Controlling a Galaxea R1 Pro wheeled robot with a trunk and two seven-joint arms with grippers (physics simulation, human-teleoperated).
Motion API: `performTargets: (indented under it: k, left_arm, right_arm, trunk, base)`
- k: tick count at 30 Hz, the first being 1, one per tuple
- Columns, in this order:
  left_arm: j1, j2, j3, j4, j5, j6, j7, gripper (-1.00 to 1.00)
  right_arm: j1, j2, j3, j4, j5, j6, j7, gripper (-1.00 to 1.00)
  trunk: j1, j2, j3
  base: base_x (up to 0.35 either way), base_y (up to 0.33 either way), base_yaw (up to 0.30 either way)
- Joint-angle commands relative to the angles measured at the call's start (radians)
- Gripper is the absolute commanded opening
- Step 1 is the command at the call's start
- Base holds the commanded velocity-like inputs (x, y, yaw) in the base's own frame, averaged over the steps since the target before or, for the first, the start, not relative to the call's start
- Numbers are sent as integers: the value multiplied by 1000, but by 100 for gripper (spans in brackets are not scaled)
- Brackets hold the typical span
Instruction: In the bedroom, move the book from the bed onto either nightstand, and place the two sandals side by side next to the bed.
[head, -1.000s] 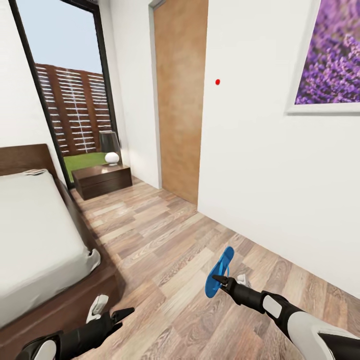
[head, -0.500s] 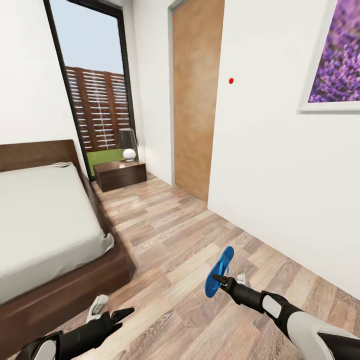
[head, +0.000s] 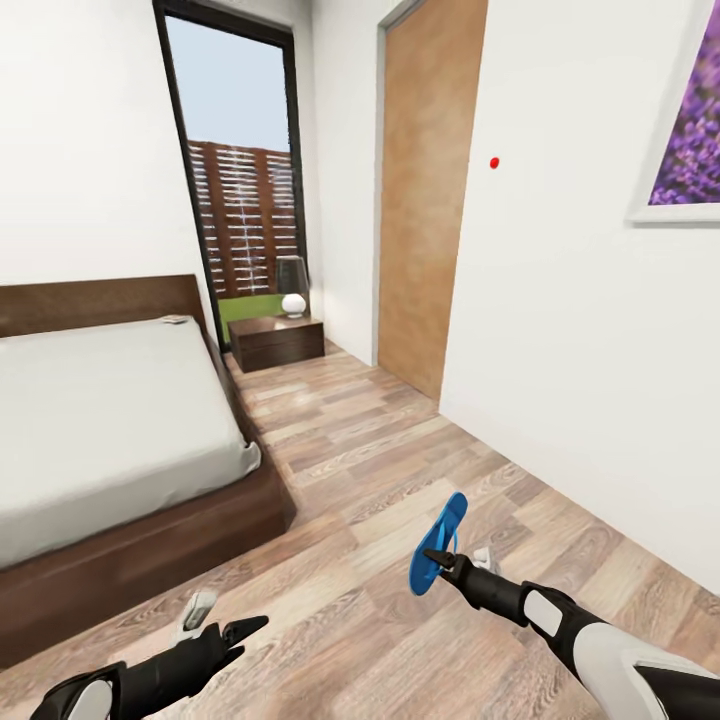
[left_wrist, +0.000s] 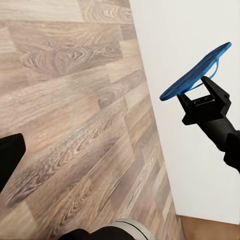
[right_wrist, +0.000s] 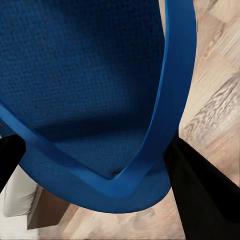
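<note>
Gripping one blue sandal (head: 438, 545) above the floor right of the bed (head: 110, 420), the right end effector (head: 447, 563) is carrying it while the left end effector (head: 225, 625) is hanging open; placement and the book's transfer look pending.

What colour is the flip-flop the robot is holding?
Bright blue; the sandal shows best in the right wrist view.

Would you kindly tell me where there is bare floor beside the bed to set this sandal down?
The wood-plank floor lies bare between the dark brown bed frame and the white wall, up to the dark nightstand by the window. It narrows near the light wooden door. The right claw holds the blue flip-flop sandal.
</note>
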Motion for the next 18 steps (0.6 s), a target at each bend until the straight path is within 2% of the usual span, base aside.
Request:
performTargets:
  k: [1, 14, 18]
  left_arm:
    - [-1, 0, 1, 0, -2, 6, -4, 100]
    - [-1, 1, 1, 0, -2, 6, -5, 100]
    - [-1, 1, 1, 0, -2, 6, -5, 100]
  right_arm:
    - [0, 0, -9, 0, 0, 10, 4, -100]
    - [0, 3, -9, -1, 0, 1, 4, -100]
    - [0, 3, -9, -1, -1, -16, 3, -100]
  trunk:
    - [-1, 0, -1]
    - [-1, 0, -1]
    - [-1, 0, -1]
  base:
    - [-261, -128, 220]
    - [-266, -158, 220]
    - [-147, -77, 218]
